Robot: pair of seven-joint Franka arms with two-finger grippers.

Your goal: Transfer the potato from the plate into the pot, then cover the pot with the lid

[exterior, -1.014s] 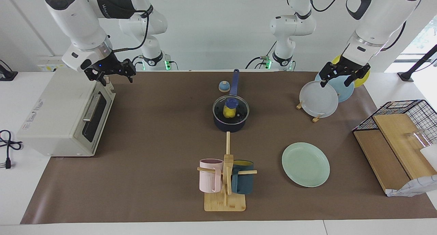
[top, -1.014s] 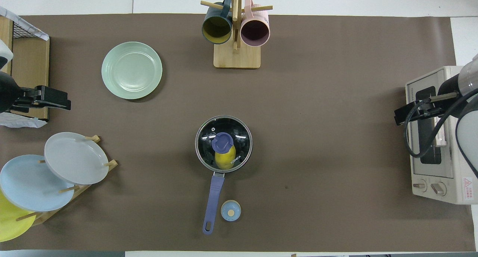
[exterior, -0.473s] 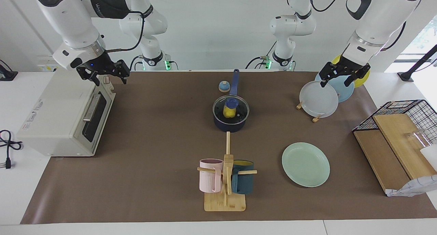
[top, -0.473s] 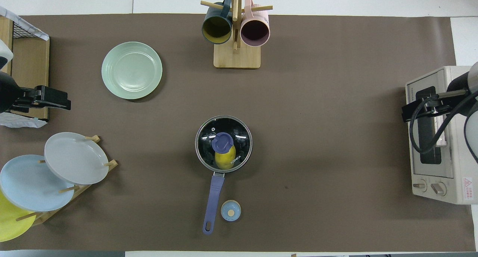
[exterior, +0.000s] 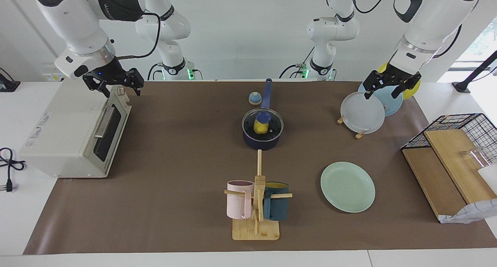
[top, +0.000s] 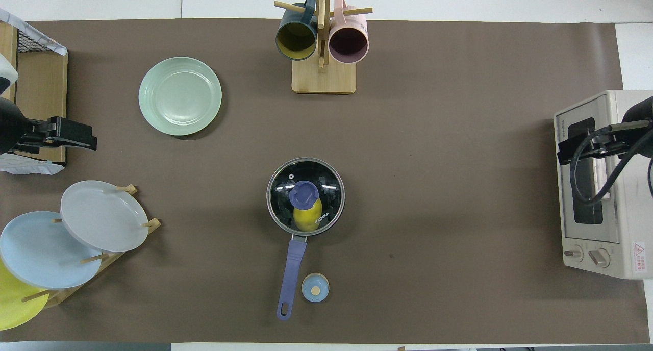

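At the middle of the frame you see the small yellow potato [exterior: 259,127] inside the dark navy pot [exterior: 261,139], under the clear glass lid [exterior: 262,123]. Your left claw [exterior: 391,87] and right claw [exterior: 113,84] hang spread, holding nothing.

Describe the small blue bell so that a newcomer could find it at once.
Start at the dark blue pot with the glass lid in the middle of the brown mat. Follow its long handle toward the robots: the bell sits on the mat beside the handle's end. It is a small light-blue dome with a tan button on top.
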